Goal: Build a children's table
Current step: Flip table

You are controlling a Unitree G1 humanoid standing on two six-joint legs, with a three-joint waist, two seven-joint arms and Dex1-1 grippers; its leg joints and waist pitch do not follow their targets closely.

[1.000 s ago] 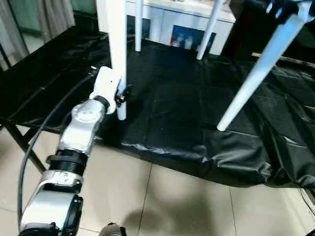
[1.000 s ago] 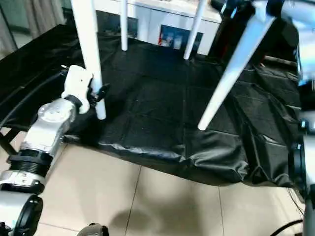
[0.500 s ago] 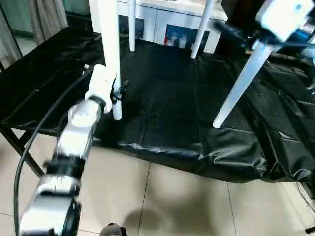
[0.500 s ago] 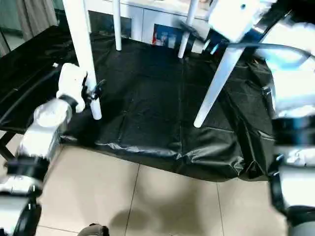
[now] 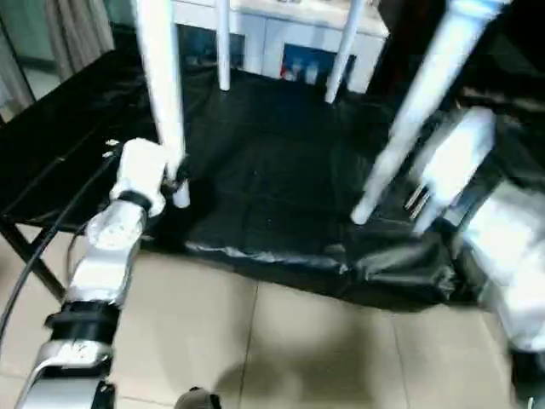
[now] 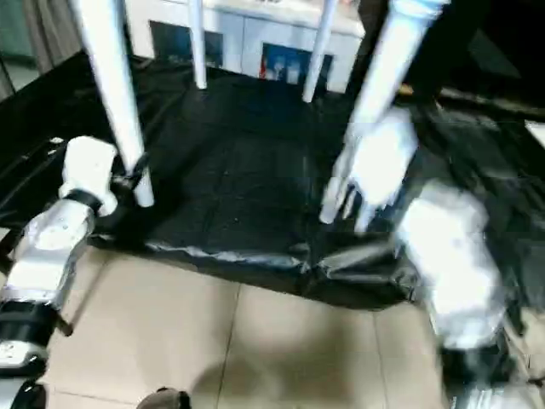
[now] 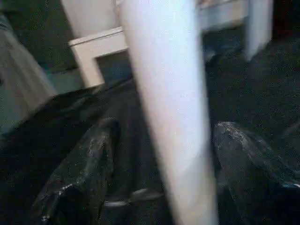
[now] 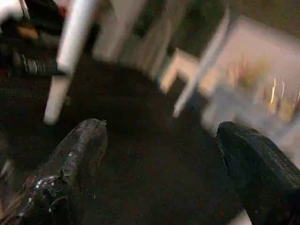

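The children's table of white plastic is seen standing upright on a worktop (image 5: 281, 247) covered with black crinkled sheeting; its top lies above the edge of the head views, so its form cannot be told. Four long white tapered tube legs are seen: the near left leg (image 5: 163, 102), the near right leg (image 5: 409, 119), the far left leg (image 5: 223, 47) and the far right leg (image 5: 341, 55). Each narrows toward its foot, and the feet rest on the black sheeting. The near right leg is seen slanted, its foot nearer the middle than its upper part.

The left tool (image 5: 177, 175) is placed at the lower part of the near left leg; in the left wrist view its two black fingers (image 7: 84, 178) are spread on either side of the leg with gaps visible, so nothing is pinched. The right tool (image 6: 345, 204) is seen just beside the middle part of the near right leg, its fingers (image 8: 70, 164) spread wide apart with only black sheeting between them.

A white cabinet (image 5: 289, 34) is seen beyond the worktop's far edge.
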